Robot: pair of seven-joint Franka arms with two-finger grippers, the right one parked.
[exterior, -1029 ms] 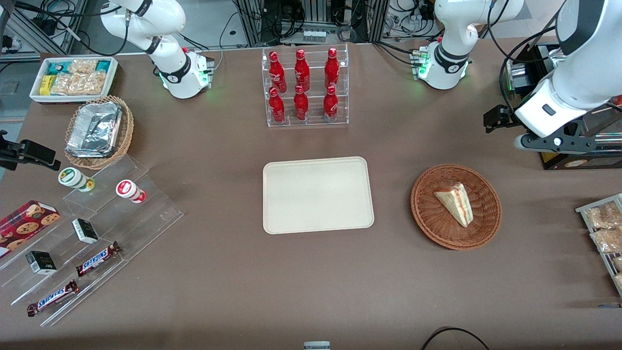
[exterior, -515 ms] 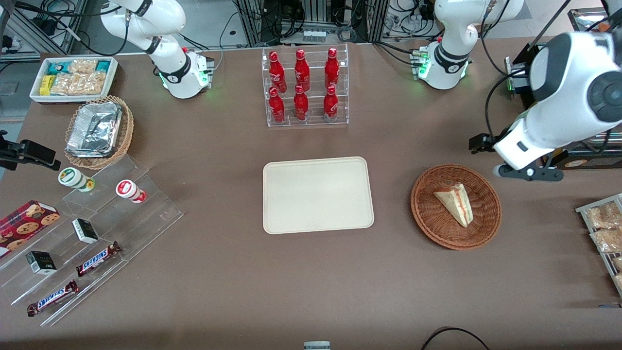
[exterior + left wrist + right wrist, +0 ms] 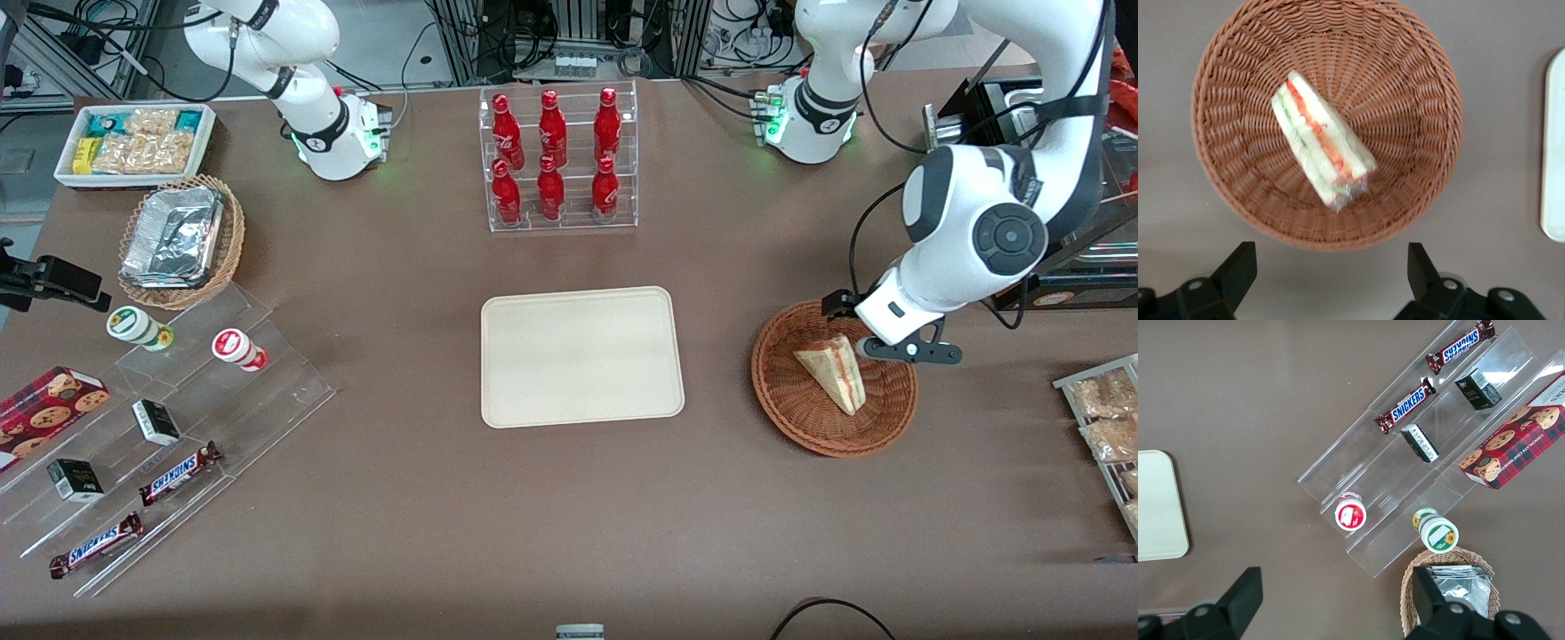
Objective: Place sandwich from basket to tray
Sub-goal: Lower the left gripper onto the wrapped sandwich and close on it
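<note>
Hovering above the basket's point(image 3: 834, 380) rim farthest from the front camera, the left arm's gripper point(image 3: 898, 342) hangs with its two fingers point(image 3: 1238, 270) spread wide apart and nothing between them. The sandwich point(image 3: 834, 372) lies inside the round reddish-brown wicker basket, a wrapped wedge with its red, orange and green filling turned upward in the wrist view, where it point(image 3: 1321, 147) rests across the middle of the woven bowl point(image 3: 1418, 80), clear of both fingertips. The basket sits on the brown table point(image 3: 533, 498) toward the working arm's end, with the cream tray point(image 3: 581, 356) beside it at the table's centre, nothing on it and well apart from the sandwich. A clear rack of red bottles point(image 3: 556, 156) stands farther from the front camera than the tray. Toward the parked arm's end lie a tan basket with a foil container point(image 3: 178, 236), a white box of snack packets point(image 3: 135, 142) and clear steps carrying two Snickers bars point(image 3: 178, 471).
</note>
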